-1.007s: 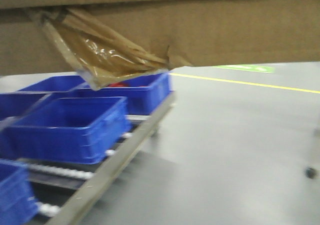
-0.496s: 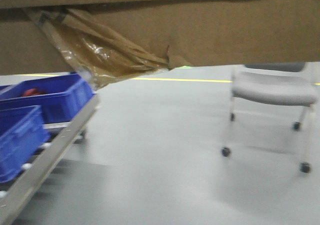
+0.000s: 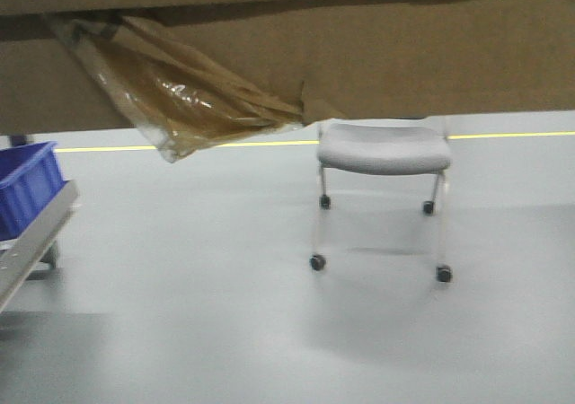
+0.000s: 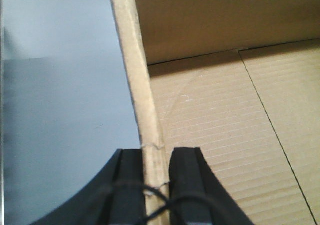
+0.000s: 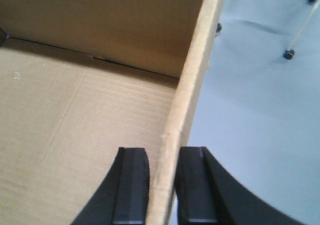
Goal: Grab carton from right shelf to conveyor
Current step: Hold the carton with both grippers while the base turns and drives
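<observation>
The carton (image 3: 359, 54), plain brown cardboard, fills the top of the front view and hangs above the floor. A ragged wad of yellowish tape (image 3: 171, 99) dangles from its left part. In the left wrist view my left gripper (image 4: 156, 155) is shut on the carton's left wall (image 4: 135, 60), one black finger outside and one inside. In the right wrist view my right gripper (image 5: 164, 155) is shut on the right wall (image 5: 195, 70) in the same way. The inside of the carton (image 4: 215, 125) holds nothing. The right shelf and the conveyor are out of view.
A grey wheeled chair (image 3: 382, 148) stands on the grey floor ahead, slightly right of centre. At the far left are a blue bin (image 3: 27, 184) and the metal rail of a rack (image 3: 31, 238). A yellow line (image 3: 225, 144) crosses the floor behind.
The scene has swung: the blue bins and rack slid off to the left, and the chair came in from the right toward the centre. The carton keeps its place in the view.
</observation>
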Tool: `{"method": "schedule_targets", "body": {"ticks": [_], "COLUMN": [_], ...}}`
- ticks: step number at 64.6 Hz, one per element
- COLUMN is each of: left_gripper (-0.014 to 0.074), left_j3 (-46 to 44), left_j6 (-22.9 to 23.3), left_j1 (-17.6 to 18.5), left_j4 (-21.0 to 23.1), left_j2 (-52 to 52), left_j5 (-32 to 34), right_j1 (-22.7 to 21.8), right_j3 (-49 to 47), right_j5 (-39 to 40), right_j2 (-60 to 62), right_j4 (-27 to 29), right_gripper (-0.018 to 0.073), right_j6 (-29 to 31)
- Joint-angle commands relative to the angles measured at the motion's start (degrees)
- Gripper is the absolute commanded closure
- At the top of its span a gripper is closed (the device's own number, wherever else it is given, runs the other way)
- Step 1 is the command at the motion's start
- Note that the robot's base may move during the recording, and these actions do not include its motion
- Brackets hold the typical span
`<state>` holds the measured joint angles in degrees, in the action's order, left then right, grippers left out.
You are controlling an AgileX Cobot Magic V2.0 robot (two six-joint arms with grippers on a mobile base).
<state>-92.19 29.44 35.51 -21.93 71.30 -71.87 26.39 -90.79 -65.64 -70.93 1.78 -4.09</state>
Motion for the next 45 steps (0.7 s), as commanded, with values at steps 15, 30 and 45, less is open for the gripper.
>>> {"method": "schedule_targets", "body": {"ticks": [15, 30, 45], "left_gripper": [0.0606, 0.0606, 0.0606], "left_j3": [-0.06, -0.06, -0.06], "left_j6": [-0.53, -0.53, -0.53], "left_j1": [0.69, 0.69, 0.69], "left_j4": [1.28, 1.28, 1.28], "left_j2": [-0.67, -0.67, -0.67], "left_j5": [1.91, 1.91, 1.91], "right_j1": [0.26, 0.26, 0.26], "right_j3": [-0.09, -0.09, -0.09], "right_j5": [3.16, 3.16, 3.16], "right_j2": [0.72, 0.72, 0.72], "right_j4": [0.50, 0.50, 0.50], "right_gripper": [0.0627, 0.0627, 0.0627], "right_j6": [0.81, 0.81, 0.81]}}
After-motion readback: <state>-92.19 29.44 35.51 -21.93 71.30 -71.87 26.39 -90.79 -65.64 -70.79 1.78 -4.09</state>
